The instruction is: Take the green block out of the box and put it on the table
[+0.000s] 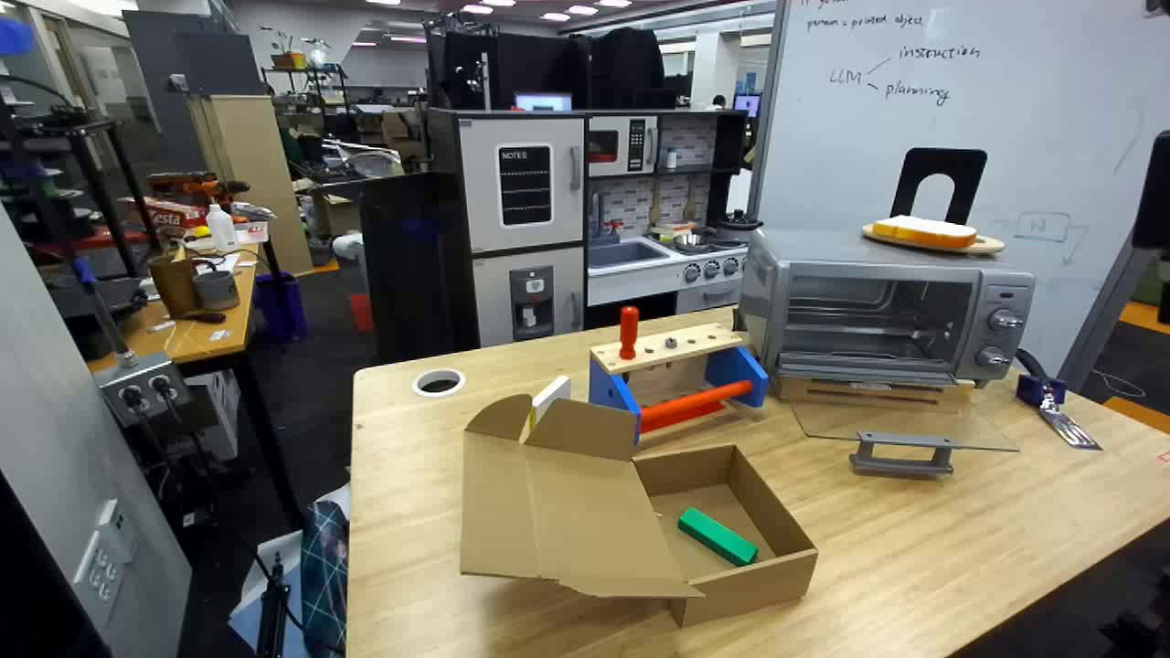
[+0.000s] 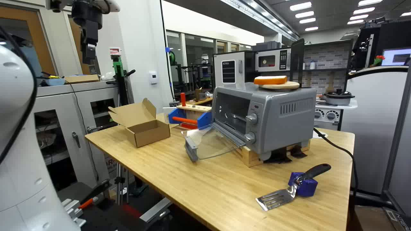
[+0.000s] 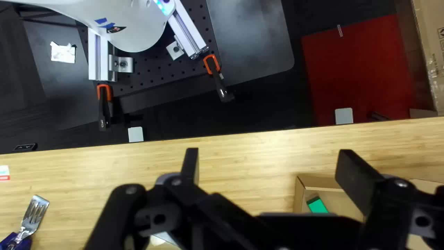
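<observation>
The green block (image 1: 717, 536) lies on the floor of the brown cardboard box (image 1: 585, 507), whose lid is folded back. Box walls (image 2: 153, 137) hide the block in an exterior view. Under both rests the light wooden table (image 1: 402, 521). High above the table, my gripper (image 3: 269, 155) stands open in the wrist view, fingers wide apart with nothing between them. Part of the box and one end of the green block (image 3: 317, 205) show beyond the gripper's base, near the right finger. An exterior view has the gripper (image 2: 88, 57) at top left, pointing down and well away from the box.
A wooden toy bench (image 1: 672, 352) with blue sides and a red bar stands behind the box. Beside it sits a silver toaster oven (image 1: 896, 311), its glass door (image 1: 900, 429) lowered. A spatula (image 2: 279, 197) leans on a purple block (image 2: 306, 187).
</observation>
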### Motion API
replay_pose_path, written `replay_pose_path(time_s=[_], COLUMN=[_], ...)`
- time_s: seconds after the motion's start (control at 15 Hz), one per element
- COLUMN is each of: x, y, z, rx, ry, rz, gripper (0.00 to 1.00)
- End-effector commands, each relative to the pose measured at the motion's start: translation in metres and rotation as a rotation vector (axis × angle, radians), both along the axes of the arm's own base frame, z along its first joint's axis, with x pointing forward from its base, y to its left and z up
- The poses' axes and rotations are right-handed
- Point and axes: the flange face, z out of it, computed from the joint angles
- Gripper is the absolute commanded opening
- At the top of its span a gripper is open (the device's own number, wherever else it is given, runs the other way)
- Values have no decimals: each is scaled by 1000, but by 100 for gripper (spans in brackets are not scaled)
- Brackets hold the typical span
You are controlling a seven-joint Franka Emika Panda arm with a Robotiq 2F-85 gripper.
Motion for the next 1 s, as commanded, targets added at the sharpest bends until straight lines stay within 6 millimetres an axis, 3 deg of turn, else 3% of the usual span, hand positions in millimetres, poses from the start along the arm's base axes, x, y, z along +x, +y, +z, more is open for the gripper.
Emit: replay_pose_path(time_s=[0.0,0.53,0.93], x=[0,12,49], y=[0,6,30], z=[0,-1,-14], rx=[0,16,31], ry=[0,18,42], rz=[0,-10,34], gripper=[100,100,100])
